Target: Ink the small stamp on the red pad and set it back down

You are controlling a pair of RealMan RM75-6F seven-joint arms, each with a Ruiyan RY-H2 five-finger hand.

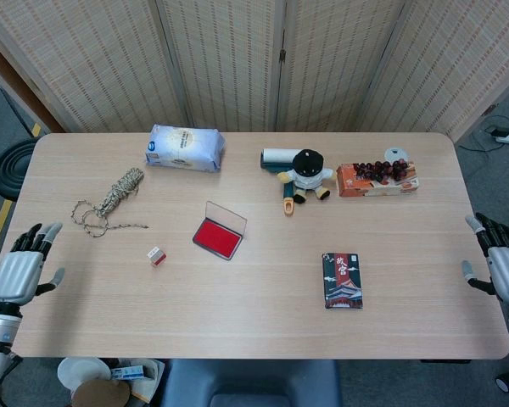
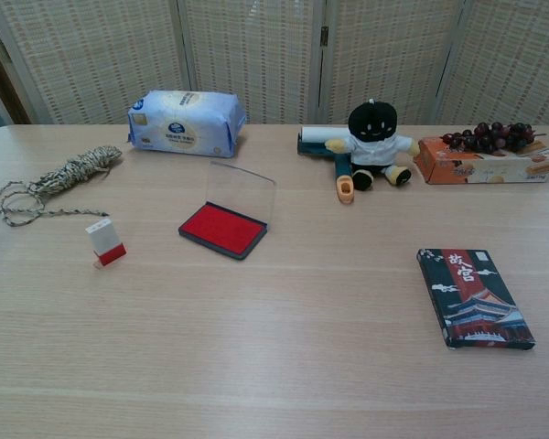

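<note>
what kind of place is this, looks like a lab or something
Probably a staged test area rather than a home: a plain wooden table set against folding woven screens, with unrelated props laid out on it, such as a plush doll and a rope bundle.

Both views are bright and evenly lit — soft, diffuse light from above, with no hard glare on the pale wooden table (image 1: 254, 314). Shadows are faint and short: a thin one hugs the small stamp (image 2: 105, 242), another sits under the plush doll (image 2: 373, 146). The clear lid of the red ink pad (image 2: 223, 228) shows only a weak sheen. Focus is sharp across the chest view — the head view is a little softer, with the table edges bowing slightly toward the corners.
</note>
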